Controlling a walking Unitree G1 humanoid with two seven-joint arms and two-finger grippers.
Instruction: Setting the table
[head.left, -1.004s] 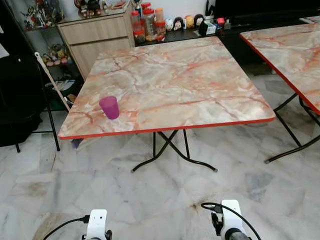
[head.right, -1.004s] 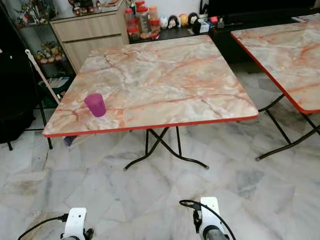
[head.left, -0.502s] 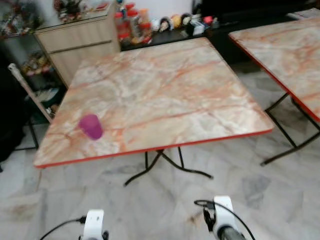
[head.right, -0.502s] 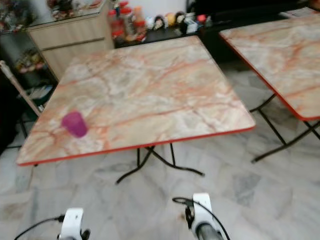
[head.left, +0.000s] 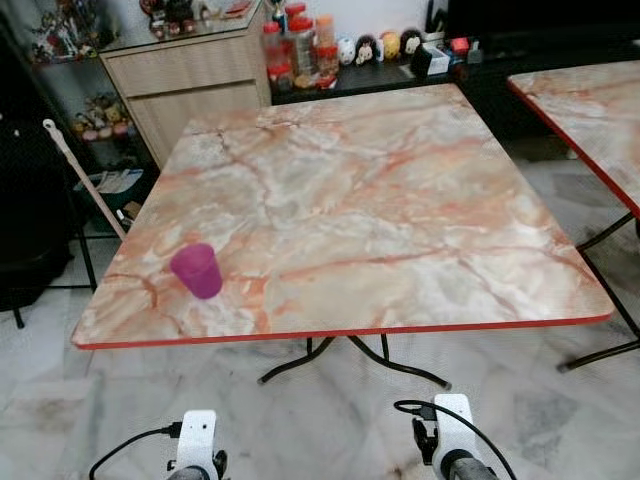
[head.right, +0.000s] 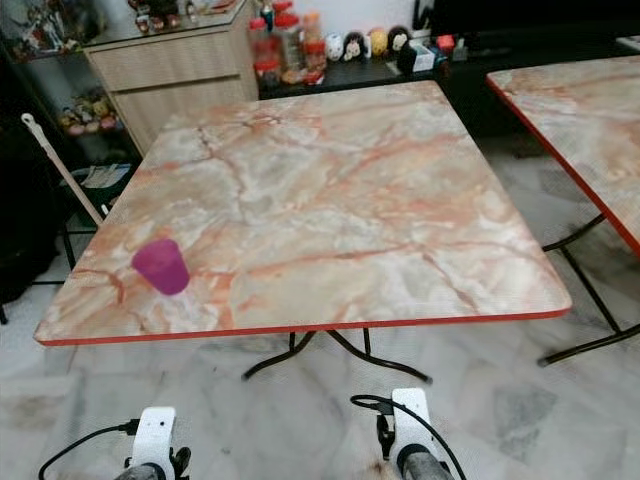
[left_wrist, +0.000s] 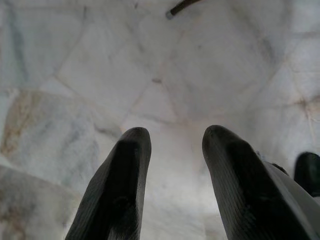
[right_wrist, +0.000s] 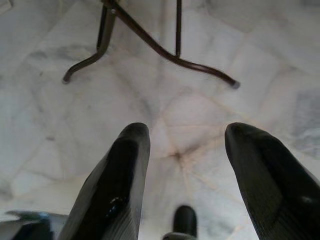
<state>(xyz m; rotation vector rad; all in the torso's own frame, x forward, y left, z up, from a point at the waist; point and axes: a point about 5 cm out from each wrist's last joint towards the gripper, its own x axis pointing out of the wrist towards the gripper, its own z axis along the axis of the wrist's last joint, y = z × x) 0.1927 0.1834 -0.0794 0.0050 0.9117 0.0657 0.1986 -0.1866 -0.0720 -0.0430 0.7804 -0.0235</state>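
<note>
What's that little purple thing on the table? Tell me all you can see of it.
It is a small purple cup, plain and opaque, plastic by the look of it, slightly wider at one end. It stands upright on the marble-patterned table, near the corner at the robot's near left, a little way in from the red edge. Nothing else touches it; whether the open end faces up cannot be told. Both grippers hang low over the floor, far from it.

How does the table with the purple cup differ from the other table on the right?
The near table carries a purple cup at its front left corner; the right table shows nothing on its visible part. The near table lies wholly in view, while the picture edge cuts off the right table. Both have marble-pattern tops, red edges and dark metal legs.
</note>
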